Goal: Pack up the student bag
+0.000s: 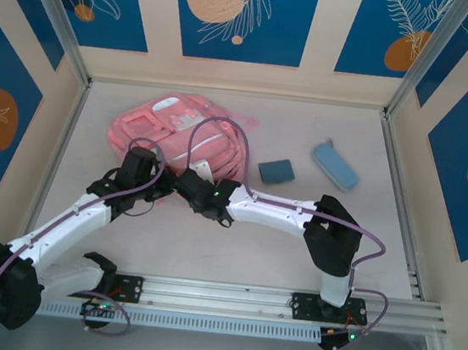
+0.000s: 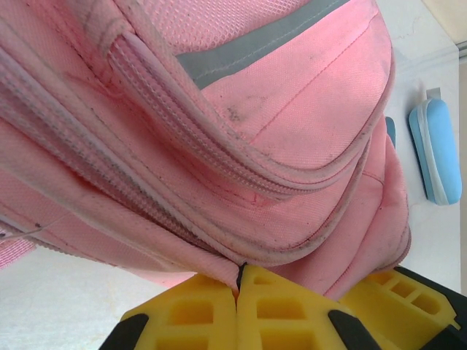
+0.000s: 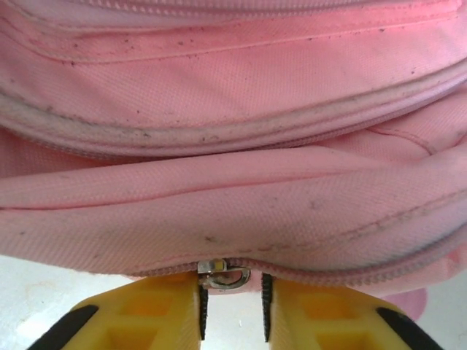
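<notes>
Student bag (image 1: 161, 125) against table's (image 1: 232, 256) far edge

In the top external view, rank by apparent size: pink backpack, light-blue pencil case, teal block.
pink backpack, by far the largest
light-blue pencil case, a little longer than the next
teal block, nearly the case's size
</notes>
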